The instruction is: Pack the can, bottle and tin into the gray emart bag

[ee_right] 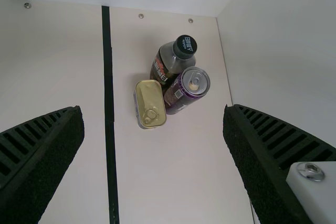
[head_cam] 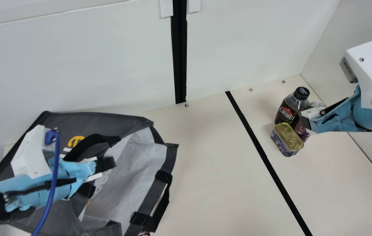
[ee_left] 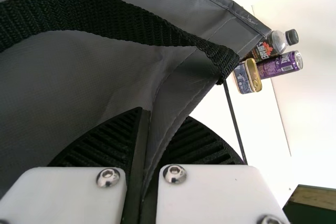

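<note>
Right now, we judge, we're steadying the bag before packing: our left gripper pinches an edge of the gray emart bag. Well right of the bag, our right gripper is wide apart, empty, near the bottle, can and tin. Next calls for grasping one.

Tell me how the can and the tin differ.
The can is a tall cylinder; the tin is a low box with rounded corners.
The can has a silver top and purple side; the tin has a gold lid and bluish side.
Both stand top-up beside the bottle.
</note>
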Action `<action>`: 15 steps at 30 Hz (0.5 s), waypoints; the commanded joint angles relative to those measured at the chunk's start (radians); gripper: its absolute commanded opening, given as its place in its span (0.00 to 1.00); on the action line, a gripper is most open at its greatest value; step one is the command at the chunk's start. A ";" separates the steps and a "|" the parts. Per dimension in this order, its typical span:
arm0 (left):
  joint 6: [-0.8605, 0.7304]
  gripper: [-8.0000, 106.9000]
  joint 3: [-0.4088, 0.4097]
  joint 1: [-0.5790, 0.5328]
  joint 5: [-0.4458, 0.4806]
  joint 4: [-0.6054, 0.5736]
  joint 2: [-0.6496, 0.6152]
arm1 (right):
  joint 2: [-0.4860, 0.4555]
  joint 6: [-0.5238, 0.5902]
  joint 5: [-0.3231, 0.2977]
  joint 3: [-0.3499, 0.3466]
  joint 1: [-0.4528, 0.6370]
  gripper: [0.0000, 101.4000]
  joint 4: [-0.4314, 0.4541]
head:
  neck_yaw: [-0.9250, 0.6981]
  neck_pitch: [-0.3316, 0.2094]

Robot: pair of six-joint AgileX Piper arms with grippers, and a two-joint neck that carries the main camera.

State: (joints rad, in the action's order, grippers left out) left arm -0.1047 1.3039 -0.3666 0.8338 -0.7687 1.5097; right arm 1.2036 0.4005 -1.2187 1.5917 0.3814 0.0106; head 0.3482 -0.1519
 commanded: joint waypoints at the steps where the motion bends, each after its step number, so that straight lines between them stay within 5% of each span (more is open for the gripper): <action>1: 0.000 0.16 0.000 0.000 0.000 0.000 0.000 | 0.000 0.000 0.000 0.000 0.000 0.90 0.000 | 0.001 -0.023; 15: 0.000 0.16 0.000 0.000 0.000 0.000 0.000 | 0.001 -0.008 0.000 0.000 -0.009 0.90 0.007 | 0.001 -0.023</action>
State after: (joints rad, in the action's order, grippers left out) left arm -0.1047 1.3039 -0.3666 0.8338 -0.7687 1.5097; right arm 1.2036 0.4005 -1.2187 1.5917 0.3814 0.0106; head 0.3482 -0.1519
